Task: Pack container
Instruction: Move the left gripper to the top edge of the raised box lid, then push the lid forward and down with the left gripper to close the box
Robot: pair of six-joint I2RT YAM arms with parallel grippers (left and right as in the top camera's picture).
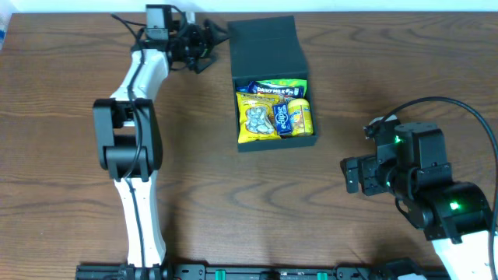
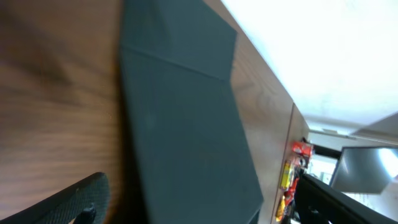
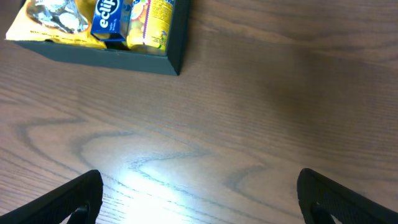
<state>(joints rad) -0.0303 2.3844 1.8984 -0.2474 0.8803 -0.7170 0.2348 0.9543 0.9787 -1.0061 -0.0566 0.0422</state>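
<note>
Packing looks done: snacks fill container, lid open (needs closing); left gripper and right gripper spread, empty.

Container — dark square box, lid open, snack-filled.

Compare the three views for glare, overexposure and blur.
Overhead: evenly lit and sharp, print on the snack packets legible. Left wrist: upper right blown out white, the container looks soft. Right wrist: a bright glare patch on the table near the bottom edge.
</note>
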